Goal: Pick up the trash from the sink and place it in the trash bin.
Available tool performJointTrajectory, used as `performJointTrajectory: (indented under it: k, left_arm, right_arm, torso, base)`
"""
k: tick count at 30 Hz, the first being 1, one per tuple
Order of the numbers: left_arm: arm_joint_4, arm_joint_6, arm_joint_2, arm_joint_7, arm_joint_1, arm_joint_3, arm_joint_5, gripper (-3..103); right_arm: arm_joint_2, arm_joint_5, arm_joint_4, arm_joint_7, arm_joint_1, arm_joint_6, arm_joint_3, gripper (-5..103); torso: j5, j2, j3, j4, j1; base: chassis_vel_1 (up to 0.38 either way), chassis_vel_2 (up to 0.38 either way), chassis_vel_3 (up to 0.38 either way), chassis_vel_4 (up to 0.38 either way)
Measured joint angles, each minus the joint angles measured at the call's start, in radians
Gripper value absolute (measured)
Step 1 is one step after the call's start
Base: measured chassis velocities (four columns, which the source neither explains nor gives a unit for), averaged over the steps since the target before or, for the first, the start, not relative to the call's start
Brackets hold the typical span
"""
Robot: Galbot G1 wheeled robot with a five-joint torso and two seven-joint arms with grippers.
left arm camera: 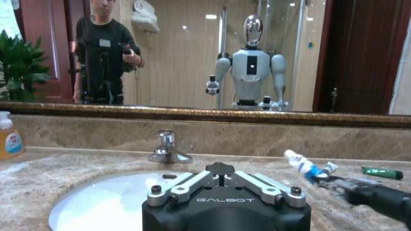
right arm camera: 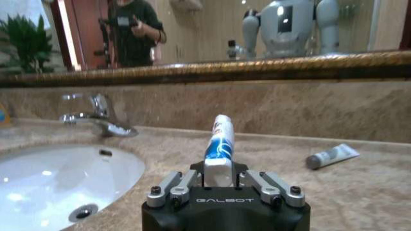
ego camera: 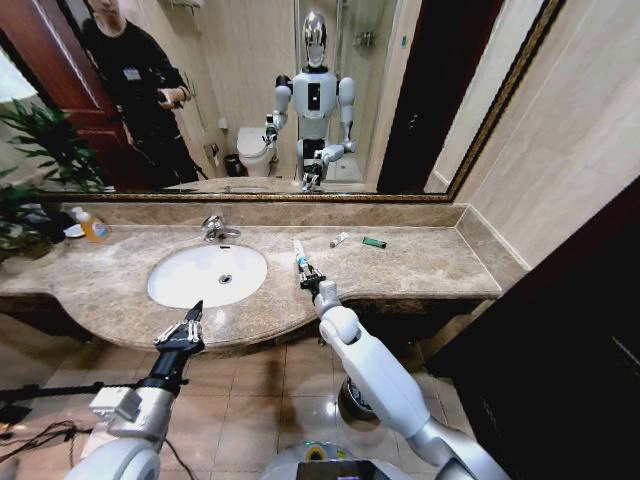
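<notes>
Tube (right arm camera: 219, 144) pointing forward, gripped in right claw (right arm camera: 221, 177)

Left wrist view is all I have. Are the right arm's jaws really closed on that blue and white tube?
Observer: Yes. In the right wrist view the right gripper has its jaws shut on the tube, clamped at one end.
Operator: Where is my left gripper relative to the sink?
Observer: The head view shows the left gripper closed, at the counter's front edge just before the sink.
Operator: And the trash bin?
Observer: The trash bin stands on the floor, partly hidden beneath the right arm.
</notes>
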Motion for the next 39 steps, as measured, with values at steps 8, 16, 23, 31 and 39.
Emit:
performJointTrajectory:
  k: [8, 16, 23, 31, 39]
  left_arm:
    - [0.0, 0.0, 0.0, 0.0, 0.0, 0.0, 0.0, 0]
    - [0.0, 0.0, 0.0, 0.0, 0.0, 0.0, 0.0, 0]
    - [0.0, 0.0, 0.0, 0.0, 0.0, 0.0, 0.0, 0]
    - [0.0, 0.0, 0.0, 0.0, 0.0, 0.0, 0.0, 0]
    - [0.0, 0.0, 0.0, 0.0, 0.0, 0.0, 0.0, 0]
  right_arm:
    - [-0.081, 0.014, 0.133, -0.081, -0.14, 0.044, 0.109, 25]
    - [-0.145, 0.015, 0.321, -0.14, -0.376, 0.118, 0.262, 25]
    - [-0.144, 0.009, 0.432, -0.145, -0.608, 0.205, 0.387, 25]
    - [-0.131, 0.047, 0.439, -0.226, -0.797, 0.303, 0.56, 25]
    - [-0.106, 0.066, 0.398, -0.243, -0.895, 0.409, 0.634, 25]
  torso:
    - [0.0, 0.0, 0.0, -0.0002, 0.0]
    - [-0.0001, 0.0, 0.0, -0.0001, 0.0]
    - [0.0001, 0.0, 0.0, -0.0001, 0.0]
    - [-0.0001, 0.0, 0.0, -0.0002, 0.0]
    - [0.0, 0.0, 0.0, -0.0002, 0.0]
  base:
    - [0.0, 0.0, 0.0, 0.0]
    - [0.0, 0.0, 0.0, 0.0]
    - [0.0, 0.0, 0.0, 0.0]
    - [0.0, 0.0, 0.0, 0.0]
    - [0.0, 0.0, 0.0, 0.0]
